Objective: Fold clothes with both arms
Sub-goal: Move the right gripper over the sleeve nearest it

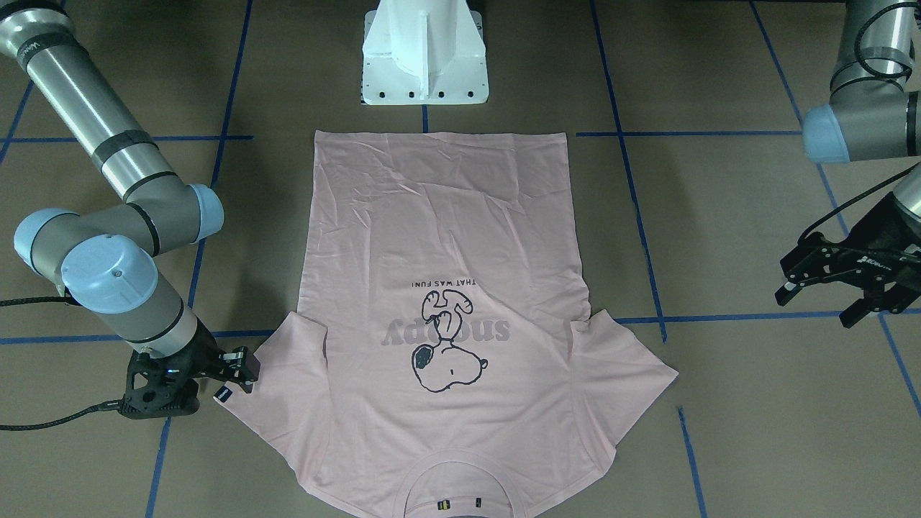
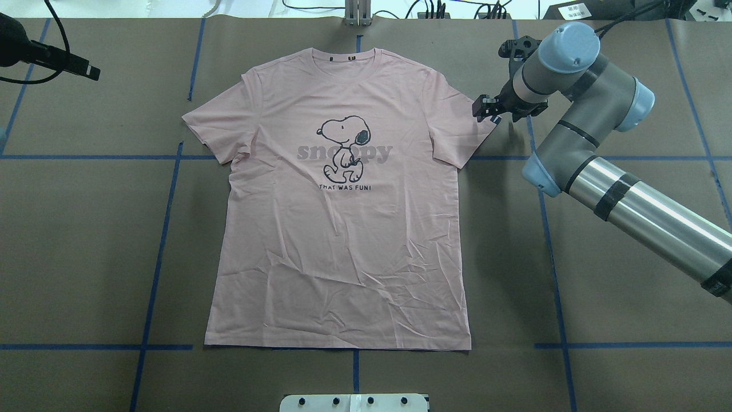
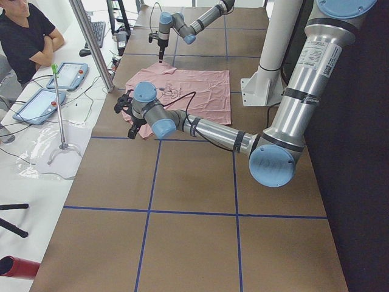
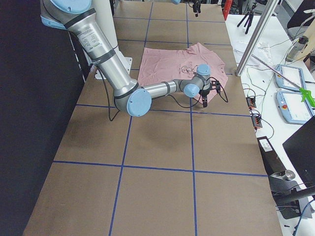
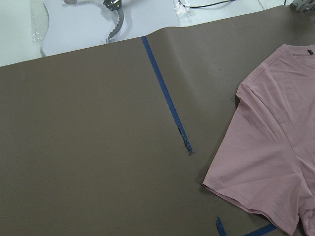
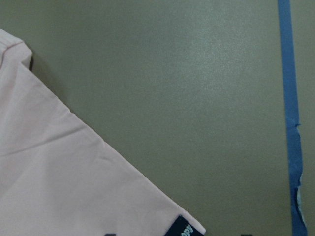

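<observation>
Sleeve-grasp step. T-shirt lies flat, print up, mid-tabletop. Overhead view: right claw, released, at the 2 o'clock sleeve tip; left claw, released, well apart toward 10 o'clock. Likely next: right claw pinches its sleeve tip.

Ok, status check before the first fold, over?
Right hand open, low at the tagged sleeve corner. Left hand open, off the cloth. T-shirt flat, print up, unfolded. Nothing lying on it.

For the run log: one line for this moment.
T-shirt flat, unfolded | right gripper at sleeve edge, grip unclear | left gripper open, off T-shirt
</observation>
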